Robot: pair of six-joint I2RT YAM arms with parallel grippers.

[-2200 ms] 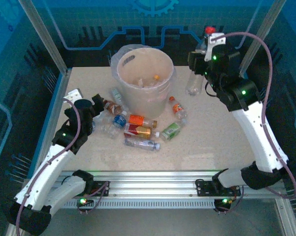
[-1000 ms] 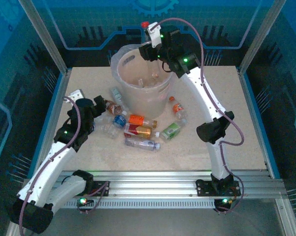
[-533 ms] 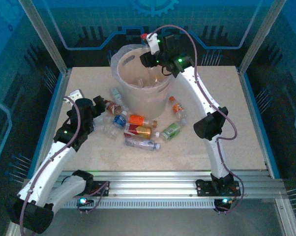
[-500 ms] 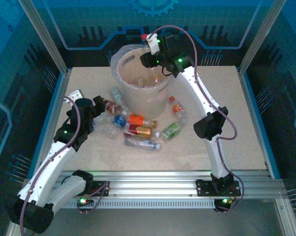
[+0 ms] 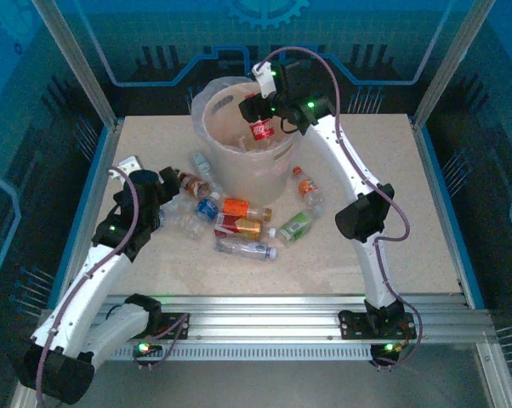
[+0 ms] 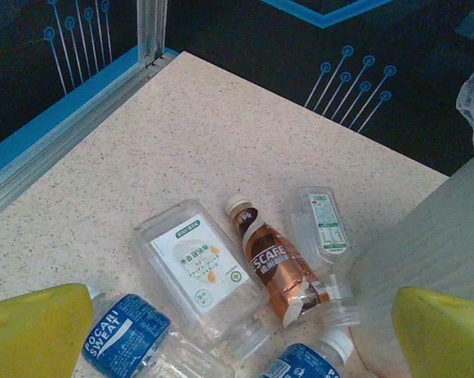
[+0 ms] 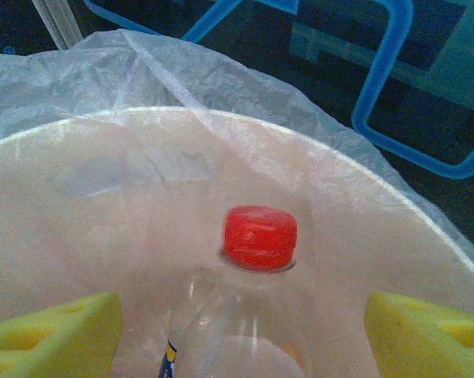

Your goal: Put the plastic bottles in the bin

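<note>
Scatter of plastic bottles [image 5: 239, 226] on the speckled table [image 5: 384, 255], lying on their sides just in front of the bin: clear bottle [image 5: 246, 248] closest, then red-labelled bottle [image 5: 236, 225] and green-labelled bottle [image 5: 296, 226], with orange-labelled bottle [image 5: 241, 206] just behind. Off to the left, left gripper [image 5: 173, 189] spread wide and holding nothing, poised over more bottles beside the bin's wall. From its wrist camera, left gripper [image 6: 237, 346] with yellow pads [image 6: 32, 331] well apart above a blue Pocari Sweat bottle [image 6: 119, 335], a flat clear bottle with a white-and-green label [image 6: 194, 264] and a brown coffee bottle [image 6: 278, 272], all lying down. Behind these, bin [image 5: 239, 170], upright, with a clear liner [image 7: 221, 71] folded over the rim. Farthest back, right gripper [image 5: 258, 109] above the bin's mouth, jaws parted. Red-capped bottle [image 7: 260, 236] neck-up between its yellow pads, touching neither, inside the rim; from above, red label [image 5: 262, 130] within the bin's opening.
</note>
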